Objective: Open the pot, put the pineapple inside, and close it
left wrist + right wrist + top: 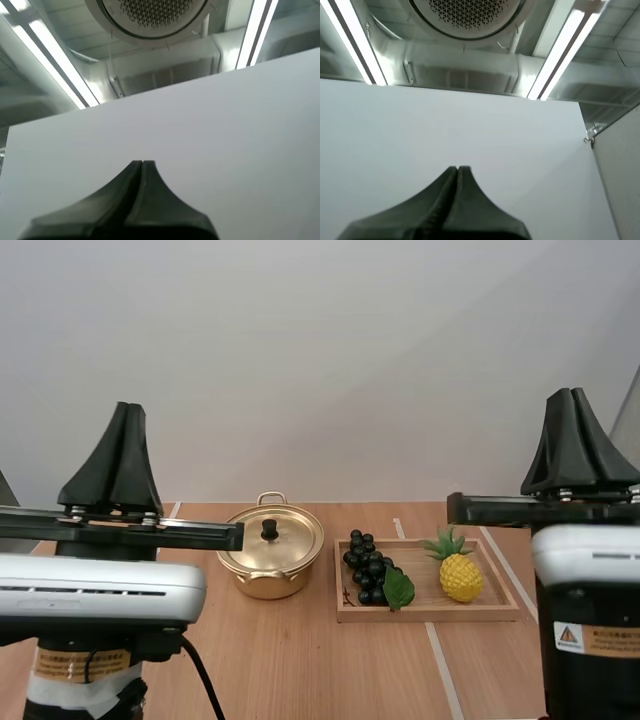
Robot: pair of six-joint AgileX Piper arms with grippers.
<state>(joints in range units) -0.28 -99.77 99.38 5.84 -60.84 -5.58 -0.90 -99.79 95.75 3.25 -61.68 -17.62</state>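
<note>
Warning triangle label (597,638); wording illegible

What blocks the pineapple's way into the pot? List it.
The gold lid covers the gold metal pot. A bunch of black grapes lies on the wooden tray between the yellow pineapple and the pot.

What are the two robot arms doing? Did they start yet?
Nothing is being handled. The left gripper and right gripper are both shut, empty, pointing up. The shiny gold metal pot has its black-knobbed lid on. The yellow pineapple with green leaves sits in the shallow wooden tray beside a bunch of dark grapes.
</note>
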